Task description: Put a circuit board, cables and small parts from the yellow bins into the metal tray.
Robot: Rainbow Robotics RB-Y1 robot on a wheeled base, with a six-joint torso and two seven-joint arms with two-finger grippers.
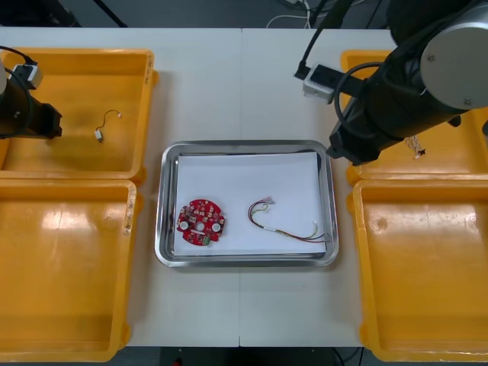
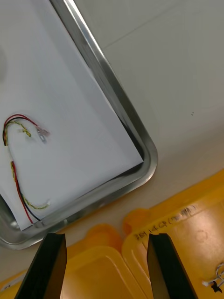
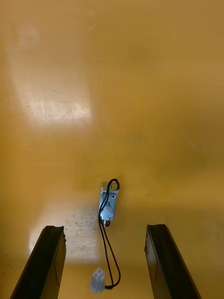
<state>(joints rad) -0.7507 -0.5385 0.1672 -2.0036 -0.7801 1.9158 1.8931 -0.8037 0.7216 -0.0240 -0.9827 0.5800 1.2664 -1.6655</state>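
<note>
In the front view you have a light worktop [image 1: 244,99], with dark floor and loose leads beyond its far edge. The metal tray [image 1: 169,229] sits mid-worktop, white inside, holding the red circuit board [image 1: 201,222] and, apart from it, the red and yellow cable [image 1: 286,223]. Your left arm [image 1: 27,114] reaches over the far left bin [image 1: 76,84], where a small metal part [image 1: 98,136] with a thin black cable [image 1: 111,114] lies on the bin floor. Your right arm [image 1: 396,99] hangs by the tray's far right corner, at the edge of the far right bin [image 1: 457,156]. Both sets of jaws are hidden under the arms here. In the right wrist view the right jaws stand spread, nothing between the fingers [image 2: 46,266]. Beyond them lie the tray's corner, the red and yellow cable on the white sheet, and bin rims with handwriting you can't read. In the left wrist view the left jaws are spread too. The small metal part [image 3: 107,205] lies on the bin floor between the fingers [image 3: 46,261], touching neither, and its black cable runs to a white plug [image 3: 97,281].
</note>
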